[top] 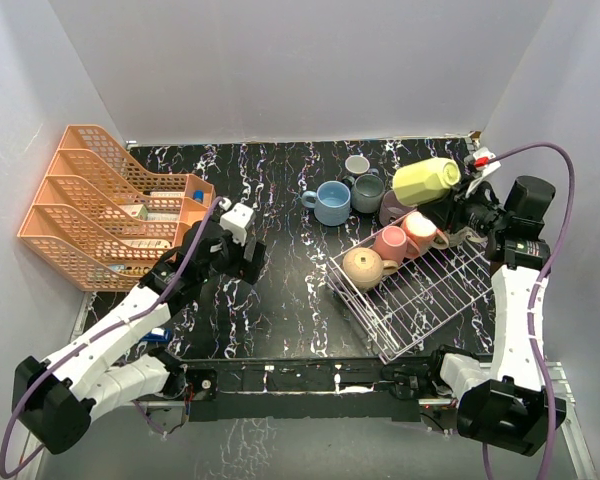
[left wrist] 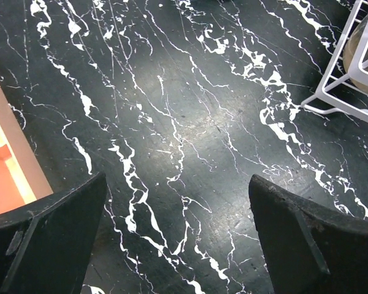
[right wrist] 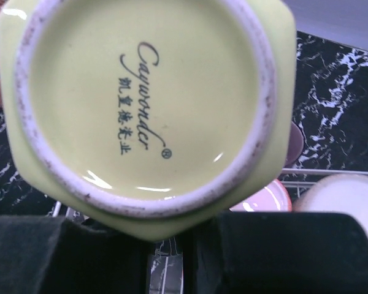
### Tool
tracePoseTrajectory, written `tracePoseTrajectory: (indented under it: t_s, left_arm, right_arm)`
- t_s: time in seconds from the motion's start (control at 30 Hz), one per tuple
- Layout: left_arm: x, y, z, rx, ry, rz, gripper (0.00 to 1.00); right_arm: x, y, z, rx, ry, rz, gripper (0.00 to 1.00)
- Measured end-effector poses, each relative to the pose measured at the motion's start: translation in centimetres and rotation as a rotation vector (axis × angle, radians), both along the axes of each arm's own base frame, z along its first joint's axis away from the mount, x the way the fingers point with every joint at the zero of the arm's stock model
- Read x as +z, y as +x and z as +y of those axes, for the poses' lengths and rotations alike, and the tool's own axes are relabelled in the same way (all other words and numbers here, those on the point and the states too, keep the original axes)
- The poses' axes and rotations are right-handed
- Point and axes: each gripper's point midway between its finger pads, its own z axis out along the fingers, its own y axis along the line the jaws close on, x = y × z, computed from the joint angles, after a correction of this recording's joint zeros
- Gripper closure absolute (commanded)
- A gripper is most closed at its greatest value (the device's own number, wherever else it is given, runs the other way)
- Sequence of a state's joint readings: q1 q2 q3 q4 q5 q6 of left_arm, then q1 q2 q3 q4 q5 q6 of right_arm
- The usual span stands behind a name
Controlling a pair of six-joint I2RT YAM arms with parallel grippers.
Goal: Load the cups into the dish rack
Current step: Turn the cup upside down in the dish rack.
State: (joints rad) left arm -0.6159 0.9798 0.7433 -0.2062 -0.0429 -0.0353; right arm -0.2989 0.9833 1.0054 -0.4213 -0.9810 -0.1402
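At far left the orange tray organizer (top: 100, 205) plays no part. Just beside it the left claw (top: 248, 258) hangs over the bare desk (top: 280, 300), its jaws spread wide and holding nothing.

In the middle, a blue cup (top: 332, 203), a grey-teal cup (top: 367, 192) and a small grey cup (top: 357, 164) wait on the desk behind the dish rack (top: 430, 300). Along the rack's back-left edge sit a tan cup (top: 363, 268), a pink cup (top: 391, 242) and a peach cup (top: 420, 230).

Above the rack's far end the pale yellow cup (top: 427, 180) hangs on its side, clamped by its handle in the right claw (top: 458, 190).

These are probably glazed ceramic: stiff, weighty, slick under the pads and apt to chip against wire or a neighbour. A hold across the wall or rim seems surer than one on the handle.

The overhead view alone shows the free slots. The left wrist view confirms the gap between the left claw's fingers (left wrist: 49, 239) is empty, with the rack's corner off to the right. The right wrist view shows the yellow cup's stamped base filling the frame, and black pads (right wrist: 294, 251) at its lower edge.
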Motion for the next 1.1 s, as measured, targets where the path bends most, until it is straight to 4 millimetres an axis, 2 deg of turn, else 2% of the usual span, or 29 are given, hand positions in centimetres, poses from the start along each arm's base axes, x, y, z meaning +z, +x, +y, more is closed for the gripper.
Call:
tracePoseTrajectory:
  t_s: [0.3,0.47,0.8,1.1]
  left_arm:
    - [-0.6,0.0,0.9,0.021,0.032,-0.013,0.03]
    - [-0.2,0.1,1.1,0.03,0.032,-0.031,0.03]
    - [-0.4,0.0,1.3,0.03,0.04,-0.034,0.03]
    - [-0.3,0.1,1.3,0.028,0.04,-0.039,0.03]
  right_arm:
    - [-2.4,-0.6,-3.2,-0.11,-0.153,0.07,0.92]
    - [-3.5,-1.2,-4.3,-0.138,-0.238,0.1,0.92]
    - [-6.5,-2.0,-6.6,-0.137,-0.383,0.193,0.92]
    - [-8.3,-3.5,-8.5,-0.11,-0.538,0.224,0.92]
